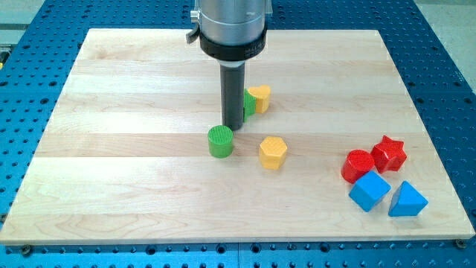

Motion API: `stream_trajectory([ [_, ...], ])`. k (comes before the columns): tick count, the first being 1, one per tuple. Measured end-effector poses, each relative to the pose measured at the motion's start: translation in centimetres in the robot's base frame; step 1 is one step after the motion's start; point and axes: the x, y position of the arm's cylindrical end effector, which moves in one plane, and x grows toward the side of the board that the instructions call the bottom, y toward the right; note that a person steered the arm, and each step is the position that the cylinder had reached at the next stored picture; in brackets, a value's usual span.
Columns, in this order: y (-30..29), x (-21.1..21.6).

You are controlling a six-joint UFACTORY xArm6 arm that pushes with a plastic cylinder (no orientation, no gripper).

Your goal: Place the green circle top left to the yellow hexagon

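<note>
**Rod tip stands just behind green cylinder on wooden board**

My tip (233, 126), the lower end of a straight dark rod under a grey metal housing, stands at the upper right edge of the ribbed green circular block (220, 141), touching it or very nearly so; the view does not settle which. There is no claw on this arm, so nothing is spread, pressed together or pinching. The green circular block sits near the middle of the pale wooden board (111, 149), to the left of the yellow hexagonal block (273, 152) and slightly higher in the view, with a narrow strip of bare wood between the two.

Eight blocks can be counted: two green, two yellow, two red and two blue. The second green block (250, 103) is mostly hidden behind the rod (its shape cannot be made out), and it touches a second yellow block (260, 97) of unclear shape above the hexagon. At the view's right, four cluster close together: a red cylinder (358, 165), a red star (389, 153), a blue cube (369, 190) and a blue triangular block (407, 200), the last lying near the board's lower right corner.

No writing or brand mark can be read. The whole left half of the board is open wood, as is the strip along its bottom edge. A blue perforated table (30, 112) surrounds the board.
</note>
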Motion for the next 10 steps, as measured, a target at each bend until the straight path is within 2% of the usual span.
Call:
stream_trajectory([
  [1,-4.5,-0.7],
  [2,-11.3,0.2],
  [3,-11.1,4.3],
  [4,-7.8,6.7],
  [5,-4.0,6.6],
  [10,-3.2,5.8],
])
